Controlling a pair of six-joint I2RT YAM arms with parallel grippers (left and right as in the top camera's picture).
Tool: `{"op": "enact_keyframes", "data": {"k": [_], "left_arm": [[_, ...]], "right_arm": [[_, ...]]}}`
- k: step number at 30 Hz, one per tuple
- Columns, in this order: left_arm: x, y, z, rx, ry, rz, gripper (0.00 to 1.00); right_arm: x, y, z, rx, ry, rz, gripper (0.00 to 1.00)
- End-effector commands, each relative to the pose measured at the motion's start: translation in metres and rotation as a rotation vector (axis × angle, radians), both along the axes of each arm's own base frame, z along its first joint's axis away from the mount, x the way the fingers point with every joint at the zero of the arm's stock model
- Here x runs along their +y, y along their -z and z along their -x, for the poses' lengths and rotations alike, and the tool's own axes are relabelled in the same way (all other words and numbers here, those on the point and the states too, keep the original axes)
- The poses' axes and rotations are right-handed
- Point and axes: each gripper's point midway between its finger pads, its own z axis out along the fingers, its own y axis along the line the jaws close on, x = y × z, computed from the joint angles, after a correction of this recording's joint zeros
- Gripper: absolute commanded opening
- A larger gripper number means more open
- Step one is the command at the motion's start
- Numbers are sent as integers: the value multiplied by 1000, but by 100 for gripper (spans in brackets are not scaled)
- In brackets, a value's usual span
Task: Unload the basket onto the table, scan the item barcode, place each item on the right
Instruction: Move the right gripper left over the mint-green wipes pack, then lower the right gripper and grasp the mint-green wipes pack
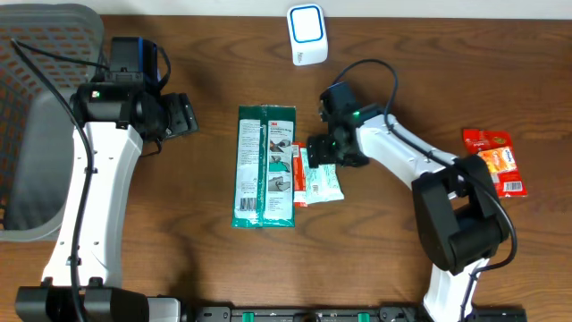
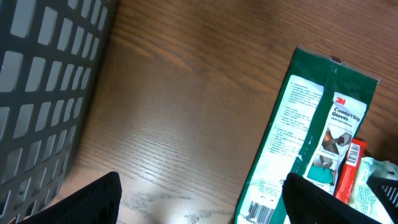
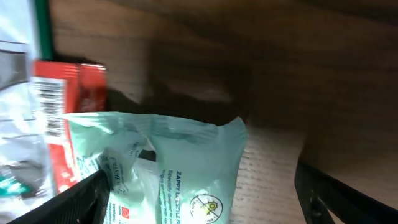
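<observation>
Wood table [image 1: 214, 80], glove pack [image 1: 264, 165], mint packet [image 1: 323, 183], scanner [image 1: 307, 34]

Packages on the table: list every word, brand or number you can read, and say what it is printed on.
"3M": on the green glove pack.
"Comfort Grip Gloves": on the same pack.
"ZAPPY": on the pale green pouch; the rest of that line is blurred.
Barcode digits on the green glove pack, and the print on the red packet and the red-orange packet: too small or blurred to read.

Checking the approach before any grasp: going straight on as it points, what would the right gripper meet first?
Most likely the pale green packet, lying straight ahead between the right gripper's open fingers. How close it already is, the pictures leave unclear.
</observation>
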Motion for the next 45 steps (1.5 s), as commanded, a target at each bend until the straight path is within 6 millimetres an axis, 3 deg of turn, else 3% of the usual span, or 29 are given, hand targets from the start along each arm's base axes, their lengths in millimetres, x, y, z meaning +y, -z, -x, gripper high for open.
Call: {"op": "enact_keyframes", "data": {"k": [1, 6, 13, 17, 20, 25, 29, 32, 33, 37, 45], "left_arm": [[3, -4, 0, -8, -6, -9, 83], [3, -4, 0, -8, -6, -9, 83], [3, -4, 0, -8, -6, -9, 83], [3, -4, 0, -8, -6, -9, 83], [3, -4, 0, -8, -6, -9, 83], [3, -4, 0, -8, -6, -9, 83], [3, -4, 0, -8, -6, -9, 83], [3, -4, 0, -8, -6, -9, 83], [3, -4, 0, -8, -6, -9, 83], [3, -4, 0, -8, -6, -9, 83], [3, -4, 0, -8, -6, -9, 83]], "right_arm": [[-33, 2, -1, -43, 92, 192, 91], [-82, 1, 7, 18, 155, 318, 94], [-114, 1, 2, 52, 207, 316, 97], [-101, -7, 0, 77, 164, 168, 96], [-100, -28, 1, 57, 169, 109, 97], [-100, -82, 16, 8, 248, 57, 99], [-83, -94, 32, 66, 290, -56, 99], [-72, -85, 42, 114, 320, -89, 83], [-67, -74, 43, 113, 352, -94, 75], [-62, -48, 46, 110, 453, -121, 61], [-59, -8, 45, 47, 522, -182, 47]]}}
